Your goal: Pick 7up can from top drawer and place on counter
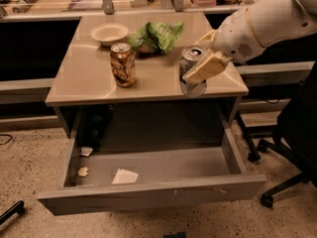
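Silver can (193, 87), right-centre frame, clamped in my gripper (194, 61) at counter (89, 78) edge; early release risks tumble into drawer (148, 195).

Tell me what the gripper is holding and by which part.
The gripper holds the 7up can by its side wall, fingers clamped across the can's body, at the front right of the counter.

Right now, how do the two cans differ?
The 7up can is silvery; the brown can is gold-patterned. The gripper, at the right front of the counter, grips the 7up can; the brown can stands free mid-counter. Both are upright.
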Robot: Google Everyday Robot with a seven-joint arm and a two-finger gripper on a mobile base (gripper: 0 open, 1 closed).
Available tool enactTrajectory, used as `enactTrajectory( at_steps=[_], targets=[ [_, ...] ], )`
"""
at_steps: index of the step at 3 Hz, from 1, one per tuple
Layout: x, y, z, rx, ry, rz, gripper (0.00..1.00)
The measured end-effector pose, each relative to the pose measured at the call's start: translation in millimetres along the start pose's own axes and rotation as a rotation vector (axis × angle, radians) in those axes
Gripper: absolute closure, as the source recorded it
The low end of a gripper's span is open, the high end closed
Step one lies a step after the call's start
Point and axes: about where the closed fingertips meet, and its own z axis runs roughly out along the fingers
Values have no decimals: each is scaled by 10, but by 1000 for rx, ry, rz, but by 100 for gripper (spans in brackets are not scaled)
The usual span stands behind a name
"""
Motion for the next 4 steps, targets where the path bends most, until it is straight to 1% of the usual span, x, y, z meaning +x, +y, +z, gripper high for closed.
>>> enactTrajectory(
  at_steps=[1, 2, 3, 4],
  targets=[
    [69, -335, 135, 8, -9, 21, 100],
    [147, -642, 295, 21, -32, 45, 100],
    [271, -855, 426, 51, -44, 77, 100],
    [412, -994, 539, 80, -46, 118, 100]
  ],
)
